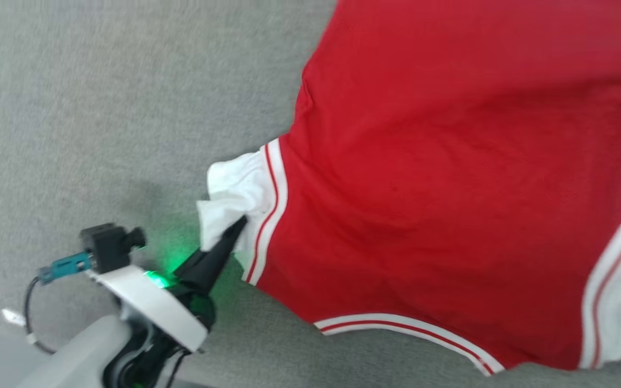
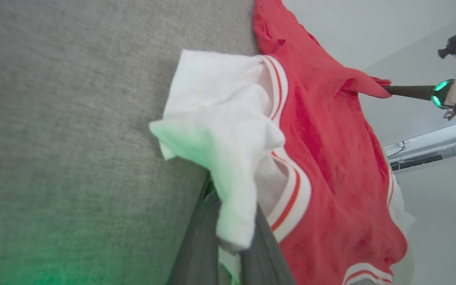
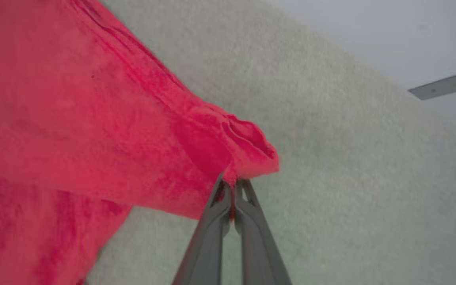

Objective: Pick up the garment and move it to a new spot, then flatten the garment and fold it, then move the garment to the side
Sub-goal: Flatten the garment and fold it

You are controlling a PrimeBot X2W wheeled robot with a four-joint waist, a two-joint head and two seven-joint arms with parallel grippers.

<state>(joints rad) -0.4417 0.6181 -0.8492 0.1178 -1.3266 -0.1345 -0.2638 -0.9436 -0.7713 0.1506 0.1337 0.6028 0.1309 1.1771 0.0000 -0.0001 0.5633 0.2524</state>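
Right now my left gripper (image 1: 236, 229) is pinched shut on the white sleeve (image 1: 235, 188) of the garment (image 1: 423, 188). My right gripper (image 3: 234, 186) is clamped on a bunched red edge, so the cloth is stretched between them, partly lifted over the grey fabric surface (image 1: 100, 108). By my reckoning the flattening is in hand: folding and setting it aside are left to do.
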